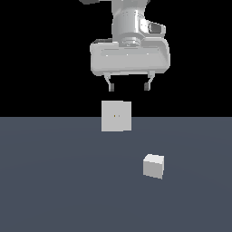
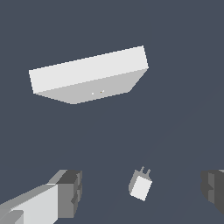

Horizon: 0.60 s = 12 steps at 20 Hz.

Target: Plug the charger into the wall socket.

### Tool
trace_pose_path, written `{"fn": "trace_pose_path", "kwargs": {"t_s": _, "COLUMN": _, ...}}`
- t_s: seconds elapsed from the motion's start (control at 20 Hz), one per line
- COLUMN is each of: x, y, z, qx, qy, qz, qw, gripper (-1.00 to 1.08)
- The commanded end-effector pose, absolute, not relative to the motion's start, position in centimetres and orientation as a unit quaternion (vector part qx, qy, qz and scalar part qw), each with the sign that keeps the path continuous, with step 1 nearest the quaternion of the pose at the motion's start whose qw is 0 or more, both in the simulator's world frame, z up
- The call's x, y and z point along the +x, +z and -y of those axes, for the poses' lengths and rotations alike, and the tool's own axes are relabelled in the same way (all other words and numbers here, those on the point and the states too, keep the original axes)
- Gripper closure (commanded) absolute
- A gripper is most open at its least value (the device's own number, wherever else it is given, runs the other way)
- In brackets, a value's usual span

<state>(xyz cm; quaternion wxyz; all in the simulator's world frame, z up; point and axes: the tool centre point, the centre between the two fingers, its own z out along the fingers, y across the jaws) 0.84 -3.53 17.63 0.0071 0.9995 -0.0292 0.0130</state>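
White and small, the cube-like charger block (image 1: 153, 166) sits on the flat dark grey-blue floor (image 1: 54, 181), towards the exterior view's right and nearer to that camera than the other white thing. In the wrist view the charger (image 2: 140, 187) shows two short thin prongs coming out of one face, and these prongs point roughly towards the plate. The flat upright white square plate, i.e. the wall socket (image 1: 116, 116), stands further back, approx. in the middle of the exterior view, with two tiny yellowish dots at its centre; its upper part is seen against the black background and its lower part against the floor. In the wrist view the wall socket (image 2: 89, 74) looks like a thick slab seen from above, w/ the same two dots on the shaded front face. Charger and socket are well apart, not touching. The light grey robot gripper (image 1: 128, 86) hangs high above the floor, just above the socket in the exterior view and left of the charger's position. Its two short dark-tipped fingers (image 1: 110, 85) point downwards and are spread wide, w/ nothing between them. In the wrist view the fingers (image 2: 70, 192) appear at the two sides near the lower edge, and the charger is seen between them but far below, not in contact with either finger. The gripper (image 2: 142, 189) holds no object. Above it, the rounded white-grey wrist of the arm (image 1: 129, 22) goes up out of the exterior view.
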Motion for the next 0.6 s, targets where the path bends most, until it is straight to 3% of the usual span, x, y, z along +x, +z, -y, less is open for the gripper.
{"fn": "trace_pose_path", "kwargs": {"t_s": 0.0, "x": 0.8, "y": 17.6, "z": 3.5, "qx": 0.999, "qy": 0.013, "qz": 0.029, "qw": 0.007, "gripper": -0.92}}
{"fn": "trace_pose_path", "kwargs": {"t_s": 0.55, "x": -0.6, "y": 16.2, "z": 4.2, "qx": 0.998, "qy": 0.024, "qz": 0.057, "qw": 0.009, "gripper": -0.92}}
